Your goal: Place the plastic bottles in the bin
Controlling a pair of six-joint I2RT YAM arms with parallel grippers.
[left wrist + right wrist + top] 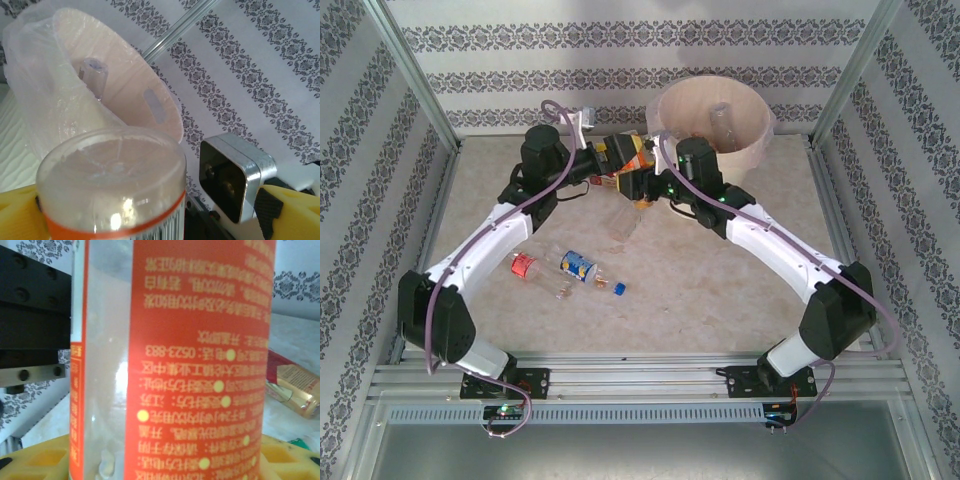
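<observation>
Orange-labelled bottle up close, clenched in your right pincer. Left pincer released, one finger clear of it. Likely mid-air handover, right arm nearer bin. Red-labelled bottle, blue-labelled bottle wait on tabletop.

Your left gripper stands wide. One yellow finger is just beside the bottle, and the other is well off to the right. You're looking at the bottle's clear base, with an orange band and a barcode beneath. Past it the bin opens toward you, its liner bunched over the rim and a handle slot in its wall. A second bottle lies inside. A metal-framed black block sits to the right, with wallpaper behind.
</observation>
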